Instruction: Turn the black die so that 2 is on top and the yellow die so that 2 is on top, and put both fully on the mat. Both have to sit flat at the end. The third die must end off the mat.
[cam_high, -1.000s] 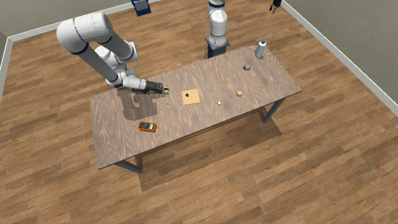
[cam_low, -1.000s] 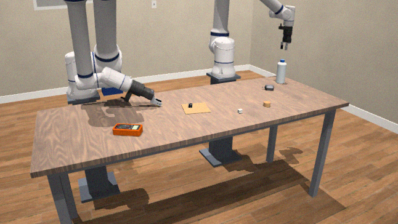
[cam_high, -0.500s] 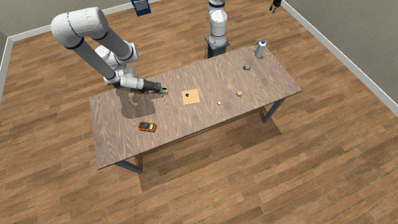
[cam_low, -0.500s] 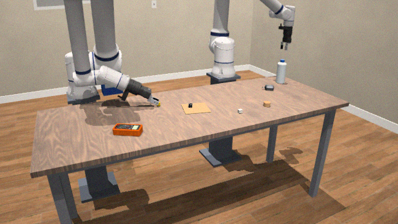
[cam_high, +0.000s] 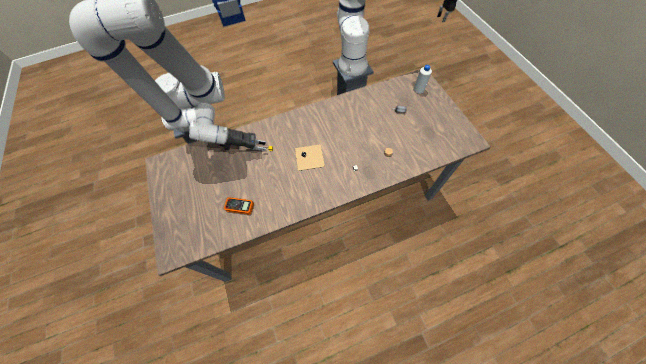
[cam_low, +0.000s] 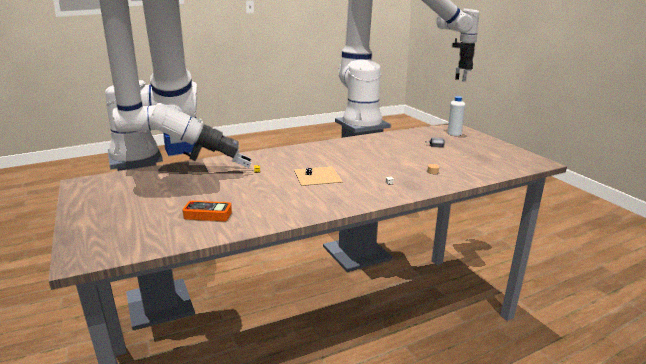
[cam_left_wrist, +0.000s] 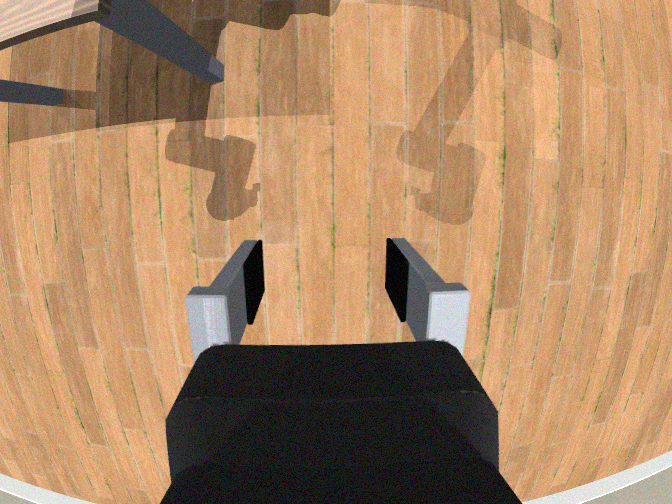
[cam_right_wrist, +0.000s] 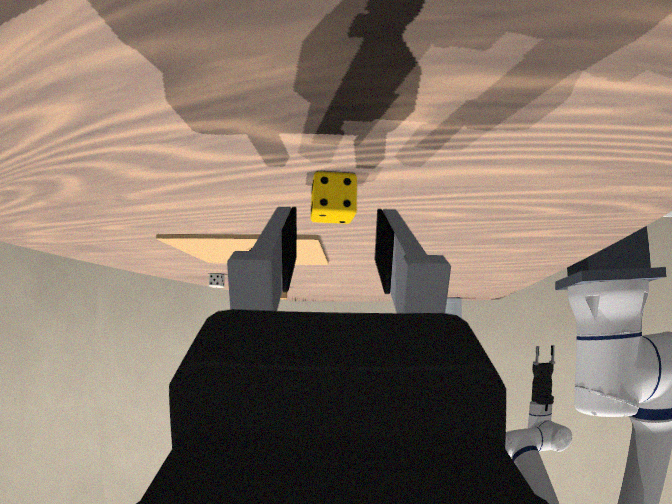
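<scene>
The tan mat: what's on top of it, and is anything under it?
The black die sits on the mat, near one edge. Nothing else shows on it. Whatever is underneath can't be seen, because the mat covers it.

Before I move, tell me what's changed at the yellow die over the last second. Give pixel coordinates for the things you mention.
The right gripper (cam_high: 263, 146) (cam_low: 249, 163) (cam_right_wrist: 336, 233) has drawn back from the yellow die (cam_high: 270, 148) (cam_low: 257, 169) (cam_right_wrist: 334, 196), towards its own base. The die was between its fingers; now it sits on the table just beyond the open fingertips. Whether it was gripped, I can't tell. The black die (cam_high: 303, 154) (cam_low: 309, 171), white die (cam_high: 355, 168) (cam_low: 390, 180) (cam_right_wrist: 216, 279) and mat (cam_high: 312, 161) (cam_low: 322, 177) (cam_right_wrist: 217, 248) stayed put.
</scene>
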